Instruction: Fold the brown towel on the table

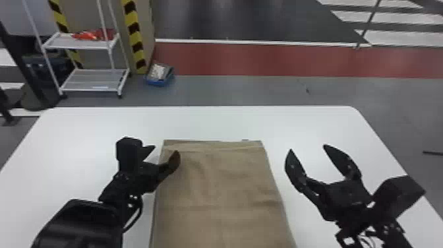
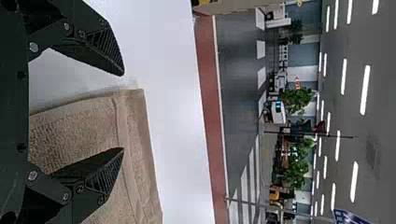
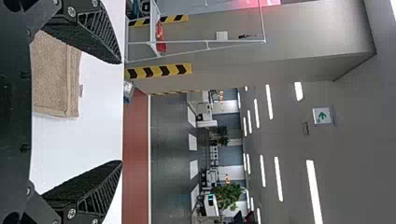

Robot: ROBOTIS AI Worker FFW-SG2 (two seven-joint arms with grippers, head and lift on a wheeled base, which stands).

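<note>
A smooth white table (image 1: 99, 125) bears the flat, creased brown cloth towel (image 1: 214, 184), a small pale tag (image 3: 81, 90) at its hemmed far edge. The black left gripper (image 1: 165, 150) gapes wide, one finger over the cloth; the black right gripper (image 1: 308, 148) gapes beyond its right edge. Behind, a blue floor bin (image 1: 158, 83) holds something pale.

The head view's bottom edge cuts off the brown towel (image 1: 217, 188) and worktop (image 1: 211, 122). The left jaws (image 1: 166, 149) hide part of the towel's side. Red things (image 1: 94, 34) on the shelf (image 1: 59, 42) are too blurred to name.
</note>
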